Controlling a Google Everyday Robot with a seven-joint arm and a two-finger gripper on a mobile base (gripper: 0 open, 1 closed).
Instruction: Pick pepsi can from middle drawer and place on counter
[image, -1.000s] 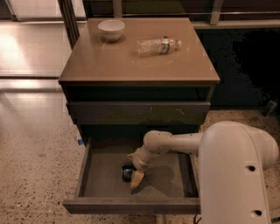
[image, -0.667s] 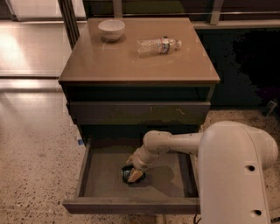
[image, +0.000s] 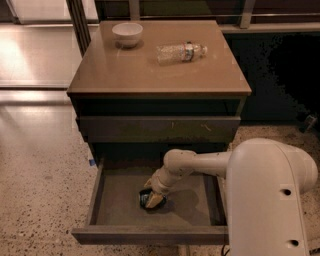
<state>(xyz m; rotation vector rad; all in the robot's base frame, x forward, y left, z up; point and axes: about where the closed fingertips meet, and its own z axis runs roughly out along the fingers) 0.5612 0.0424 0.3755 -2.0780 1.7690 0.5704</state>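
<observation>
Gripper (image: 154, 198) at one pepsi can (image: 144, 200) in middle drawer (image: 118, 202)

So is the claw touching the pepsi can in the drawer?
Yes. In the camera view the claw is closed on the pepsi can in the middle drawer.

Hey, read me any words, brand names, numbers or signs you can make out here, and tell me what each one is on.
None can be read.
The pepsi can, in the middle drawer at the gripper: markings too blurred to read.
The water bottle on the counter: label band too small to read.
The bowl: no markings visible.
</observation>
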